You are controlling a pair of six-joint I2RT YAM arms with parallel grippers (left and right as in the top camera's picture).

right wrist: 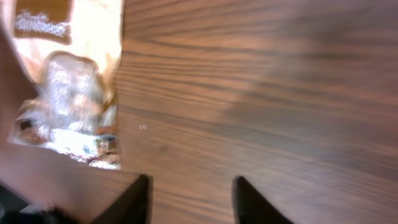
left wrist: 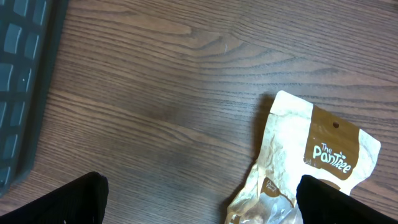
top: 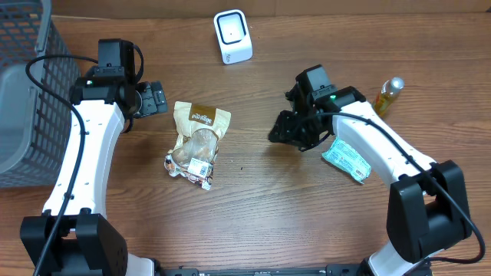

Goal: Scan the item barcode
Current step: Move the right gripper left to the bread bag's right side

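Observation:
A tan snack bag (top: 198, 140) printed "The Pantree" lies flat on the wooden table between the arms, with its clear window facing up. The white barcode scanner (top: 232, 36) stands at the back centre. My left gripper (top: 151, 98) is open just left of the bag's top. In the left wrist view the bag (left wrist: 317, 149) lies under the right fingertip (left wrist: 336, 202) of that gripper (left wrist: 199, 200). My right gripper (top: 282, 132) hovers right of the bag, open, with bare wood between its fingers (right wrist: 193, 199). The bag (right wrist: 74, 93) shows at the upper left of the right wrist view.
A grey mesh basket (top: 27, 92) stands at the left edge. A green-and-white packet (top: 347, 159) lies beside the right arm. A small yellow bottle (top: 389, 96) stands at the far right.

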